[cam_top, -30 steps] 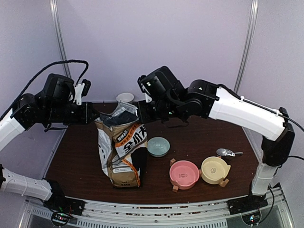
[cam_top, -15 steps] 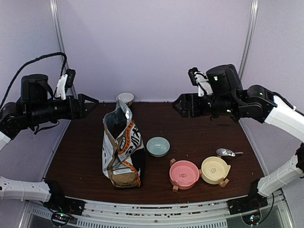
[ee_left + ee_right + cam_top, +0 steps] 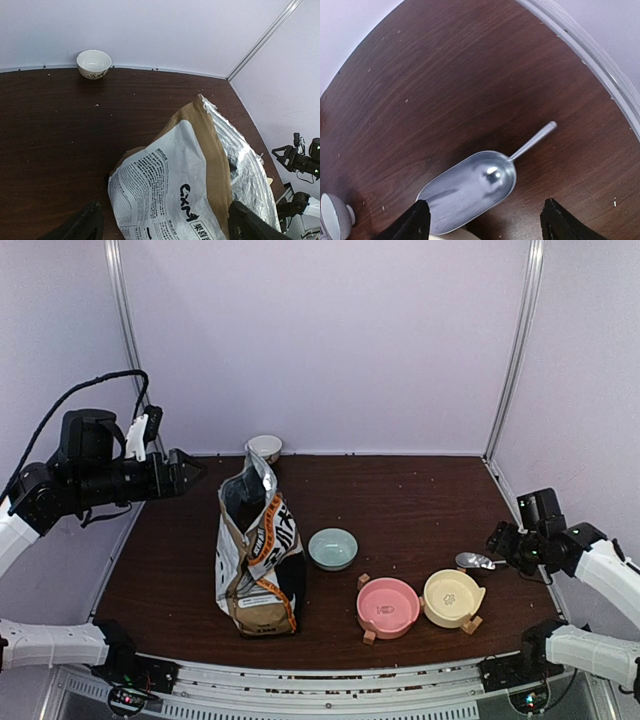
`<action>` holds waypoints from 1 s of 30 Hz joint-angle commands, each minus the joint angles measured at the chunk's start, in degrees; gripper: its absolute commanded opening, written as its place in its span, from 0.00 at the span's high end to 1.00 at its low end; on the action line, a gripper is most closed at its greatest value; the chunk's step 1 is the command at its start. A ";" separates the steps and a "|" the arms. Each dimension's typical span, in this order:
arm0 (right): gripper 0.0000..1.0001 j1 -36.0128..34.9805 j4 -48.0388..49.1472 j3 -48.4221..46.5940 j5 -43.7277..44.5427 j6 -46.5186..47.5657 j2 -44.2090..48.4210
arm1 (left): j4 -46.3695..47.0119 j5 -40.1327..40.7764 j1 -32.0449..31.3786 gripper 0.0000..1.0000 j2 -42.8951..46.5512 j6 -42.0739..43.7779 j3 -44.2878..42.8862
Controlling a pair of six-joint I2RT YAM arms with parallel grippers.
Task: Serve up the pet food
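The pet food itself shows in no view; I judge it lies inside the paper bag [image 3: 258,560], which stands upright at the left of the table [image 3: 420,500], its foil-lined mouth [image 3: 245,490] gaping upward. The bowls are all bare inside: teal bowl [image 3: 333,548] just right of the bag, pink bowl [image 3: 388,605] and yellow bowl [image 3: 453,597] side by side nearer the front, and a white bowl [image 3: 264,447] at the back wall.

A second ago both grippers were up at the bag's top. Since then they have let go and drawn apart, and the bag stays open unaided. The left gripper [image 3: 190,472] has backed off to the left and hangs in the air, fingers spread, holding nothing. The right gripper [image 3: 486,205] has swung far down to the right edge and now hovers over the metal scoop [image 3: 470,185], fingers spread to either side of it, not yet touching.

So opening looks finished. Picking up the scoop seems the step in hand; nothing is served yet.
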State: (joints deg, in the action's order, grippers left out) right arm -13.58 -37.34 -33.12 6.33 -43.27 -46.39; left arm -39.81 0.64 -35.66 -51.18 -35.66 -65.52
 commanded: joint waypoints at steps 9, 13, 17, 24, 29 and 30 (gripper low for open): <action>0.42 10.04 18.04 9.14 -12.24 -7.07 -6.84 | 3.94 -2.36 0.27 0.12 -0.77 -1.17 -0.73; 0.53 10.11 21.55 11.62 -13.31 -8.63 -8.94 | 3.95 -2.40 0.31 0.12 -0.89 -1.28 -0.98; 0.56 10.14 22.88 13.66 -12.90 -9.44 -9.76 | 3.87 -2.36 0.29 0.12 -0.93 -1.21 -1.26; 0.75 10.16 25.45 15.77 -12.78 -9.99 -11.01 | 3.32 -2.35 0.32 0.12 -1.20 -1.04 -1.97; 0.99 10.18 27.40 15.75 -14.86 -10.55 -11.94 | 2.93 -1.63 0.32 0.13 -1.66 -0.08 -3.32; 1.00 10.12 27.67 15.62 -15.30 -10.79 -11.70 | 2.96 -1.48 0.32 0.13 -1.83 0.40 -3.90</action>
State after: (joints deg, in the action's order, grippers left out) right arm -3.73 -12.71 -17.80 -7.14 -53.19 -58.19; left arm -39.07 -1.15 -35.66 -52.49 -36.56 -66.43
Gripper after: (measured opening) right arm 0.033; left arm 0.873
